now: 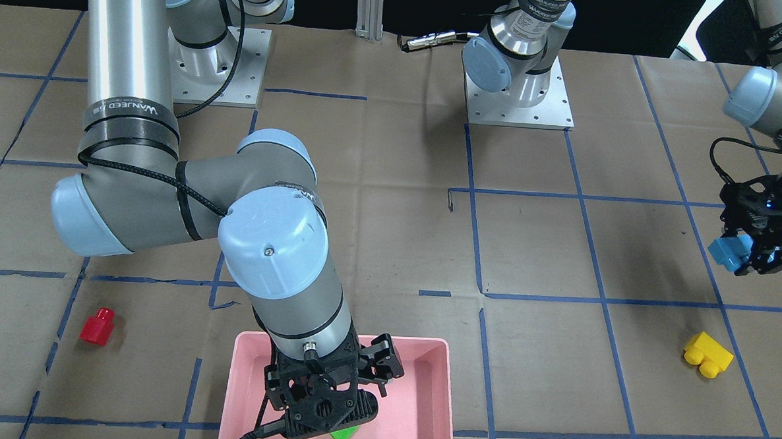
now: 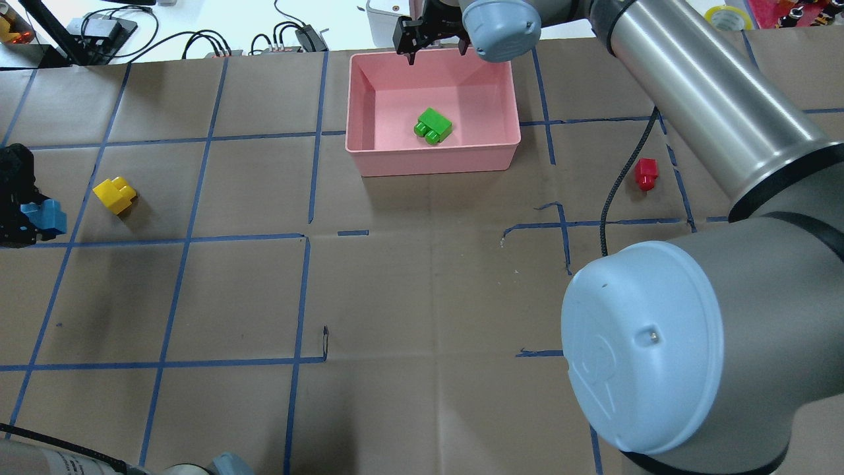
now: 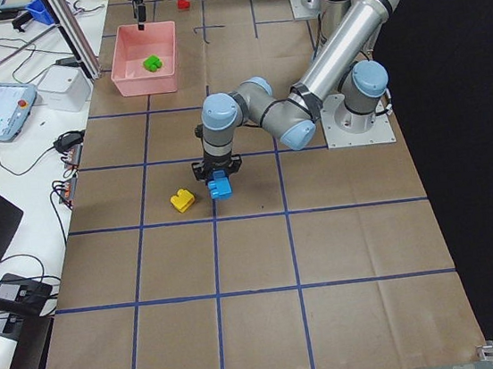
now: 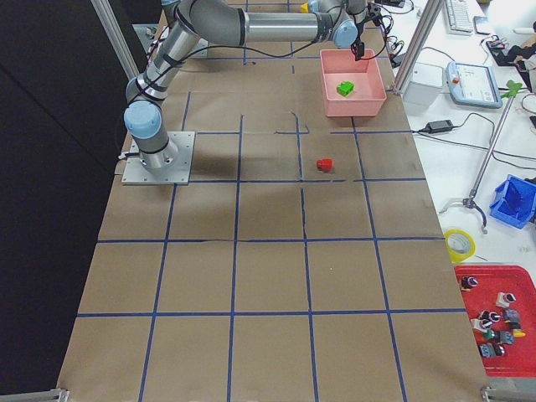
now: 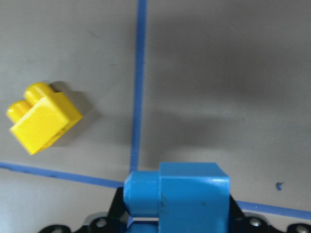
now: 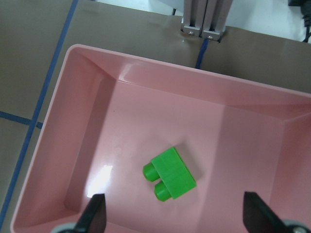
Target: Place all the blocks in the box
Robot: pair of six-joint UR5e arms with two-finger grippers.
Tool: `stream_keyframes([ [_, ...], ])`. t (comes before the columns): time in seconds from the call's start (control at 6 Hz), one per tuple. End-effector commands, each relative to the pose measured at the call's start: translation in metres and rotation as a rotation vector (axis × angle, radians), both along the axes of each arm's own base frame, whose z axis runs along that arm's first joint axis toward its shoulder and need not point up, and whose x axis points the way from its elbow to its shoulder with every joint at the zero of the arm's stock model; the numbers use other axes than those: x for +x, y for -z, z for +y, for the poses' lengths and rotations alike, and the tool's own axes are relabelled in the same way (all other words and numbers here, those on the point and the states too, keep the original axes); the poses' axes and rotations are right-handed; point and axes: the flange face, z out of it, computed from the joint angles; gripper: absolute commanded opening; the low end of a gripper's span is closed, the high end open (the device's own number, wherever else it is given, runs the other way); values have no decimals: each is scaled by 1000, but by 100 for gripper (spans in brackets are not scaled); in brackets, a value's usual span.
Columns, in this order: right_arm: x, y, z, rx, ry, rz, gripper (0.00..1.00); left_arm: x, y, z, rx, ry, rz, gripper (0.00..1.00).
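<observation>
1. The box [image 2: 435,161] is sitting directly under the right gripper [image 6: 178,216] and well apart from the left gripper [image 1: 759,258], across the table on the side of the robot's right arm.
2. The right gripper is hovering over the box with its fingers spread wide and is holding nothing.
3. The left gripper is clamping the light-blue block [image 5: 177,196] between its fingers, with the block's studs pressed against one finger. The block appears to be clear of the table.
4. The green block [image 6: 170,174] is lying on the box floor, below the right gripper and between its open fingers.
5. The yellow block [image 5: 43,124] is lying on the table near the left gripper, below it and off to one side.
6. The red block [image 2: 645,173] is lying on the table outside the box, well apart from the right gripper.
7. Step in hand, as judged: the left arm is carrying the light-blue block to the box.
   - Lift high enough to clear the yellow block and the box rim.
   - Hold the grip firm, since the studs against one finger could tilt the block.
   - Move the right gripper off the box first, or the arms risk meeting over it.
   - Open low over bare floor, beside the green block.
</observation>
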Motion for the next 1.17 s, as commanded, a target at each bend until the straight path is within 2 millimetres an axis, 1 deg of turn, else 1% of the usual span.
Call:
stream_keyframes([
  [0.0,-102,-39,20,117,84,68,99,-59,-22,-64,-17,-265,119,2],
  [0.17,-178,-51,33,118,47,142,99,-99,-28,-99,-12,-383,163,2],
  [0.33,-248,-16,52,179,134,131,99,-160,-44,-135,-8,-504,192,2],
  [0.5,-288,17,68,142,192,124,99,-205,-59,-162,3,-646,223,2],
  [0.67,-292,59,81,95,204,126,99,-252,-73,-184,6,-801,299,2],
  [0.83,-294,89,93,62,214,126,99,-300,-80,-195,31,-951,324,2],
  [1.0,-316,114,101,54,251,124,99,-351,-91,-200,67,-1066,326,2],
])
